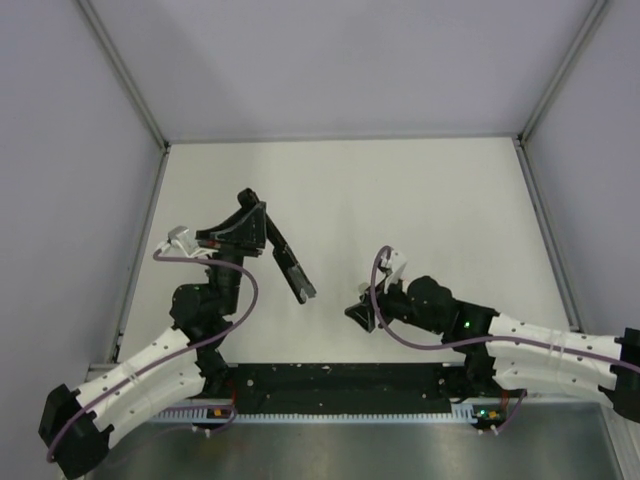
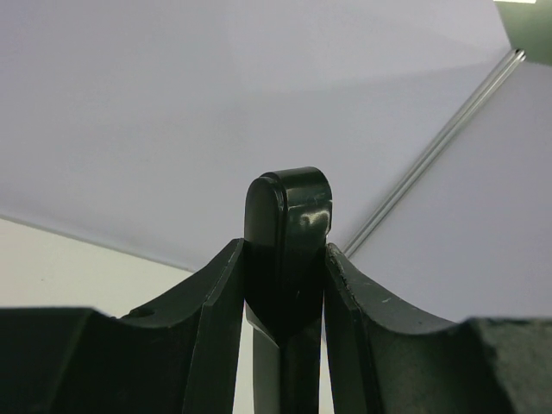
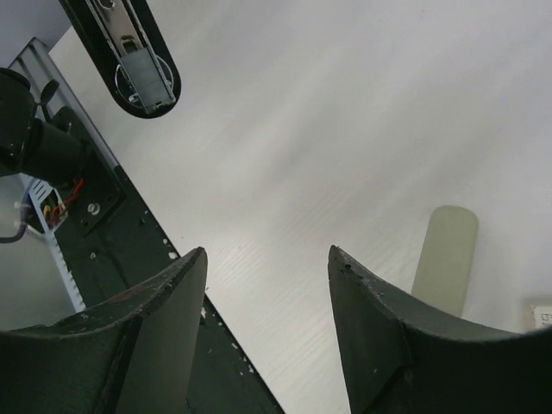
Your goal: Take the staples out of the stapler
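Left end effector [image 2: 285, 253] pinches the stapler [image 2: 289, 216]. In the top view I see the stapler left of centre, slanting down-right over the desk [image 1: 420, 190]. Right end effector [image 3: 267, 254] is spread, near the stapler's lower tip, silver channel showing.

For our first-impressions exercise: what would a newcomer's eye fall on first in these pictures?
The black stapler held up over the table, one end clamped in the left gripper, its silver channel exposed in the right wrist view. Next, the right gripper, open and empty, just right of it. A pale oblong bar lies on the table.
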`<action>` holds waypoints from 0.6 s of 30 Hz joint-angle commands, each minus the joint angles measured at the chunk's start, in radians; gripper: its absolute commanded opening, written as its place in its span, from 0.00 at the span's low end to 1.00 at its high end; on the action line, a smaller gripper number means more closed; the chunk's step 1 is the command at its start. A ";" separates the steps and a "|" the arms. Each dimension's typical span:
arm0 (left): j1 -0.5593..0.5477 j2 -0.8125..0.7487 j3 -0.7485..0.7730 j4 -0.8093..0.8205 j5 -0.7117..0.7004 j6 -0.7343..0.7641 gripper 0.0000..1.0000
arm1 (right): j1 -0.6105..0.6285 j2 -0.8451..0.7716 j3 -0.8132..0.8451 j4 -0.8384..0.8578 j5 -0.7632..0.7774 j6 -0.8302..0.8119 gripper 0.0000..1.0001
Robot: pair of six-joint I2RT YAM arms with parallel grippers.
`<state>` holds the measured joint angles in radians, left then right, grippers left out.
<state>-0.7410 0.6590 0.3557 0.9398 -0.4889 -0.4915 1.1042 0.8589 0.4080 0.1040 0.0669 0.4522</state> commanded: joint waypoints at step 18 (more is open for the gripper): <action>0.011 0.013 0.026 -0.099 0.108 0.176 0.00 | -0.030 0.456 0.503 -0.078 0.057 -0.095 0.00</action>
<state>-0.7345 0.6731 0.3553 0.7700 -0.3958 -0.3328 1.0836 1.2533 0.8093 -0.0090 0.1551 0.3515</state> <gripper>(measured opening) 0.424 0.013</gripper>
